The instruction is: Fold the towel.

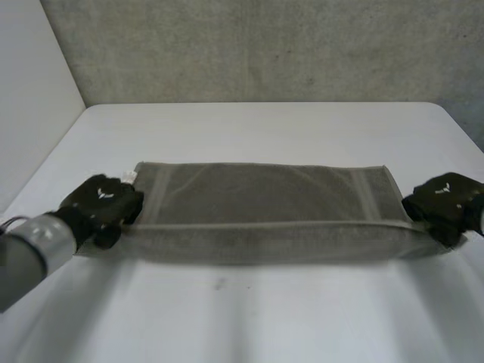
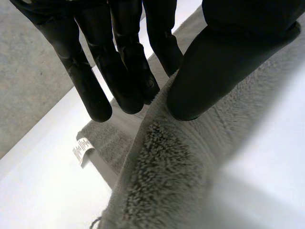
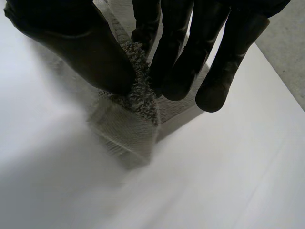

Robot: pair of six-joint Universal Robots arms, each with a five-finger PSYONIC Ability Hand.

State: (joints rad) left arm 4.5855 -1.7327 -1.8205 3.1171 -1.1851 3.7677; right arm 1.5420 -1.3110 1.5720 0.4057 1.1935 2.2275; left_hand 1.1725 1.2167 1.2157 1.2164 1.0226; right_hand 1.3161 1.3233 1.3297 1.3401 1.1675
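A grey towel (image 1: pixel 265 204) lies stretched across the white table, its near long edge lifted a little between my two hands. My left hand (image 1: pixel 102 203) is at the towel's near left corner; in the left wrist view its thumb (image 2: pixel 209 71) presses the towel (image 2: pixel 167 181) against the fingers (image 2: pixel 128 81), pinching the edge. My right hand (image 1: pixel 446 200) is at the near right corner; in the right wrist view its thumb (image 3: pixel 81 52) and fingers (image 3: pixel 178 71) pinch the towel's corner (image 3: pixel 136 100), which hangs below them.
A small white label (image 2: pixel 82 149) sticks out at the towel's far left corner (image 1: pixel 128 177). The white table (image 1: pixel 249 318) has bare room in front of and behind the towel. A grey wall (image 1: pixel 265 45) rises behind the table.
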